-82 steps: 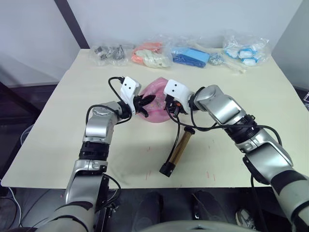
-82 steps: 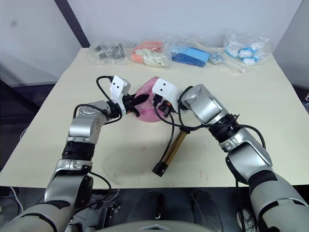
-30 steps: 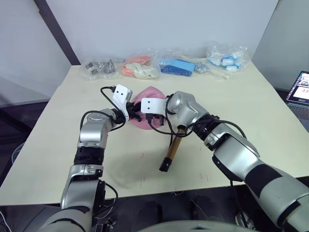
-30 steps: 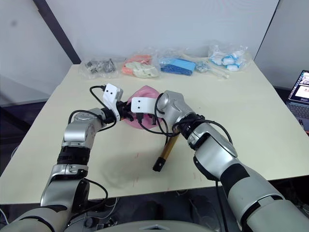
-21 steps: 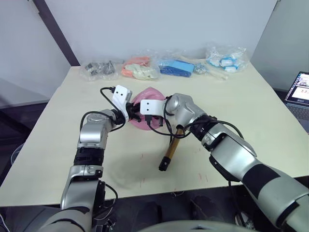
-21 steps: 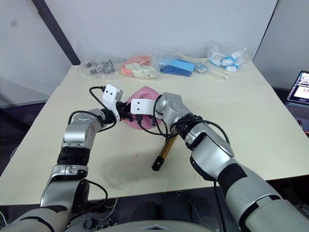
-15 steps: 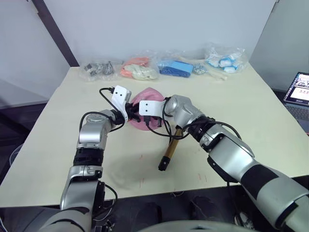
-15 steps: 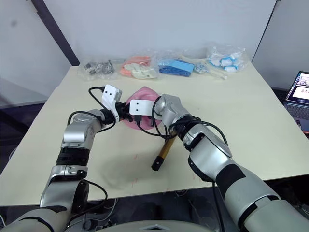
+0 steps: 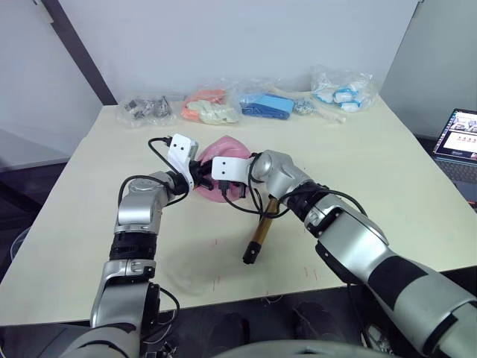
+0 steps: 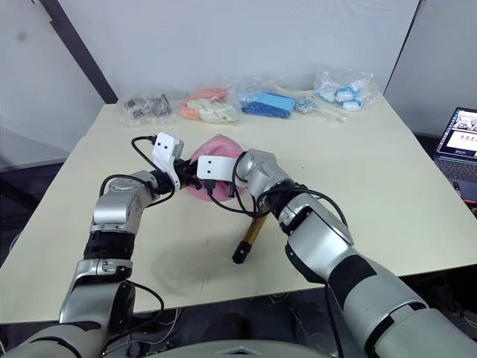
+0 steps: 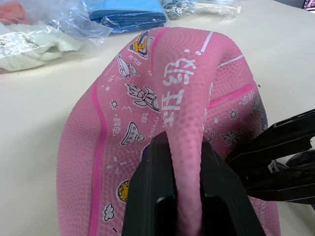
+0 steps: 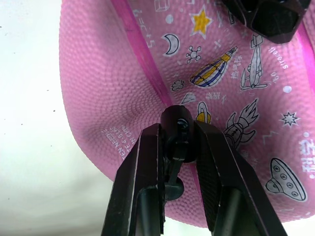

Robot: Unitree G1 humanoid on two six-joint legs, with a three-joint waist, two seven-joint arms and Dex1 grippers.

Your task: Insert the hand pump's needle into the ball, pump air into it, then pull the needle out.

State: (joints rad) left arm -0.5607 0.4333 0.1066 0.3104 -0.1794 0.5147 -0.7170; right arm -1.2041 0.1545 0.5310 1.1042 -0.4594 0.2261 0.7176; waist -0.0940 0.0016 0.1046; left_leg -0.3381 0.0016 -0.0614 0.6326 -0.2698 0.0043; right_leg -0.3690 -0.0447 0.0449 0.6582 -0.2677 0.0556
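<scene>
The pink ball (image 9: 228, 144) lies saggy and dented at the table's middle. My left gripper (image 11: 184, 147) is shut on a raised fold of its skin. My right gripper (image 12: 177, 130) comes in from the right of the ball and is shut on the black needle fitting (image 12: 178, 123) at the hose's end. The fitting's tip presses against the ball's surface (image 12: 221, 73) beside a dark pink seam. The hand pump (image 9: 261, 225) lies flat on the table nearer me, gold barrel with a black end cap. Its thin black hose (image 9: 253, 210) loops up to the right gripper.
Several clear bags line the table's far edge: metal parts (image 9: 145, 109), orange and white items (image 9: 209, 110), blue items (image 9: 264, 105), white-blue items (image 9: 339, 93). A laptop (image 9: 458, 134) sits off the table at the right.
My right gripper has moved left along the ball's front with the hose end, close to my left gripper. The pump stays on the table. The camera has shifted.
</scene>
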